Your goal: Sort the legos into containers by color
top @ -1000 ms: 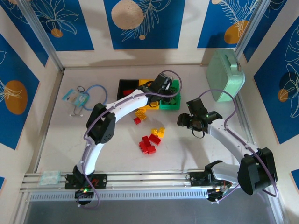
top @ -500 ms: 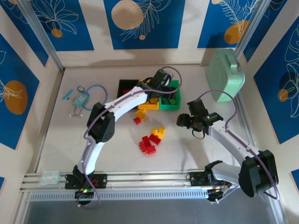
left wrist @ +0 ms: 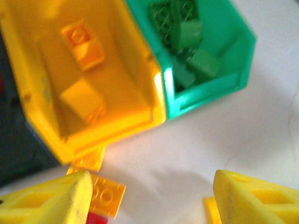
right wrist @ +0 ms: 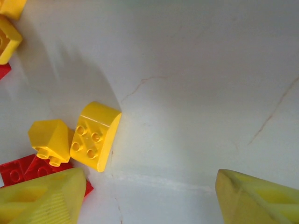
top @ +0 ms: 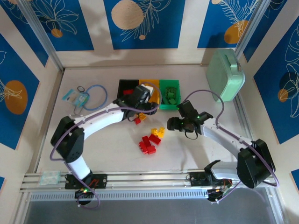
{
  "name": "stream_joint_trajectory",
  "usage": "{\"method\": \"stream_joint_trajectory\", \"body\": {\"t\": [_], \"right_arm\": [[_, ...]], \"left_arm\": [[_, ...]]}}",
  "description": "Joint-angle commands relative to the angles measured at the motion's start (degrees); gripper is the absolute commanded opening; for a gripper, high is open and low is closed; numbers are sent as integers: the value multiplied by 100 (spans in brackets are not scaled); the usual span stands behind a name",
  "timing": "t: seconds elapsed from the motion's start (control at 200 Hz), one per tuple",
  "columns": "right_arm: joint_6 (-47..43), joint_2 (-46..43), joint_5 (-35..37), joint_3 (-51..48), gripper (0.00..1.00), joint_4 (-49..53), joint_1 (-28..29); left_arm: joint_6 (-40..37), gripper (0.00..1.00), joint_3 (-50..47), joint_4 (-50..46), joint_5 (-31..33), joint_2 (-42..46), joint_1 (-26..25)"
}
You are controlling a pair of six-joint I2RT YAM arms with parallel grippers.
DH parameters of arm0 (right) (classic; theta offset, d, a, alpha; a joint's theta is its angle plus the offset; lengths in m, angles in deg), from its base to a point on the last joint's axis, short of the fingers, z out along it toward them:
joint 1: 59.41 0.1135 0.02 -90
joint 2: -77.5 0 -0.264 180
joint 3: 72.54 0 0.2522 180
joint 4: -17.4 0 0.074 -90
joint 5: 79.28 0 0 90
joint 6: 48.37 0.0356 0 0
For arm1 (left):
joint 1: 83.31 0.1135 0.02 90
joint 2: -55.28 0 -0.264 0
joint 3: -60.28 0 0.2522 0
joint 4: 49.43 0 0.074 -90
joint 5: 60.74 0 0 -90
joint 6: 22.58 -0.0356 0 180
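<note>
Three bins stand in a row: the black bin [top: 124, 85] left of the yellow bin [left wrist: 135, 70], the green bin [left wrist: 205, 98] on its right. The yellow bin holds two yellow bricks [left wrist: 83, 44], and the green bin holds about four green bricks [left wrist: 191, 37]. The left gripper [left wrist: 149, 198] hangs released and empty at the yellow bin's near edge. The right gripper [right wrist: 149, 196], also released and empty, hovers by two loose yellow legos [right wrist: 96, 135] in front of that bin.

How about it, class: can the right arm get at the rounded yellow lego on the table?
Probably yes: the right gripper hangs open above the rounded yellow lego, with bare table on one side; another yellow lego sits against the other.
</note>
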Motion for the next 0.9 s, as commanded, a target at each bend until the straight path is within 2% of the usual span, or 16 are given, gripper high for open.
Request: {"method": "stream_joint_trajectory", "body": {"t": [0.0, 0.165, 0.38, 0.6, 0.896], "right_arm": [[-129, 234, -49, 336, 74, -76, 321], [-308, 772, -47, 717, 61, -126, 777], [-352, 1671, -104, 1309, 60, -147, 1089], [-372, 2491, 30, 1927, 54, 74, 1376], [-287, 3084, 518, 2336, 52, 591, 1678]], "left_arm": [[378, 68, -832, 349, 158, 521, 179], [592, 68, -2149, 654, 287, 1418, 222], [888, 68, -3344, 831, 553, 2584, 282], [913, 68, -3658, 658, 772, 3216, 419], [930, 67, -3757, 733, 687, 3236, 493]]}}
